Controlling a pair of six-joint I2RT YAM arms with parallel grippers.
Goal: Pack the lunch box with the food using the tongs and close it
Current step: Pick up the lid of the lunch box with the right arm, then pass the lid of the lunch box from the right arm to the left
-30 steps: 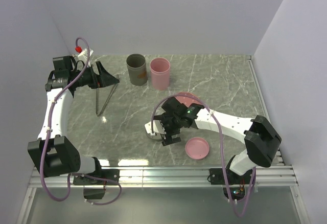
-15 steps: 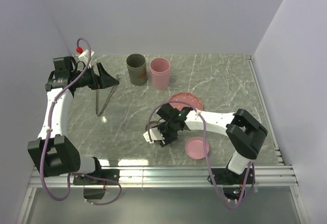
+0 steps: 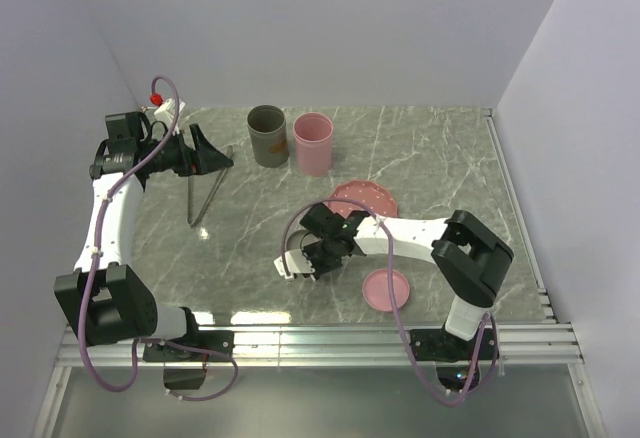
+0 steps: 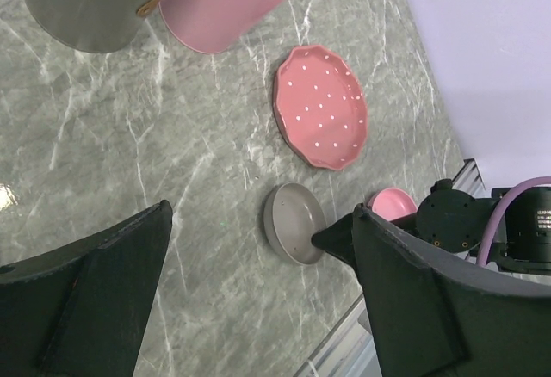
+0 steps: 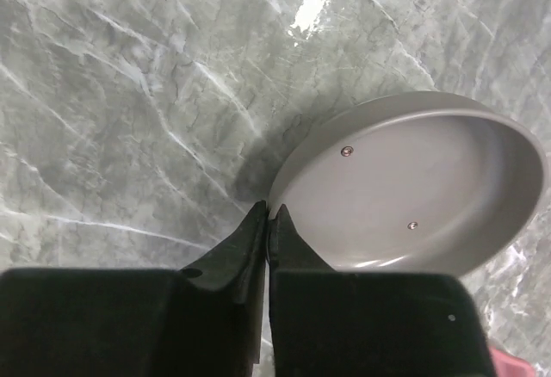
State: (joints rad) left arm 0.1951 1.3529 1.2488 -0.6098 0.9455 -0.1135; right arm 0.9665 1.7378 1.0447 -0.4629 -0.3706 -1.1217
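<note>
Right pincer clenched at the rim of the grey shallow round lid; left pincer spread wide, holding nothing.
Can't tell if the rim is actually pinched. Long slim grey metal tongs lie flat on the marble table, back left, just beside the left pincer. They are likely light, stiff, springy and slippery, so grab across both arms near mid-length. Food not visible.

Grey marble tabletop, plain, seemingly lavender walls
</note>
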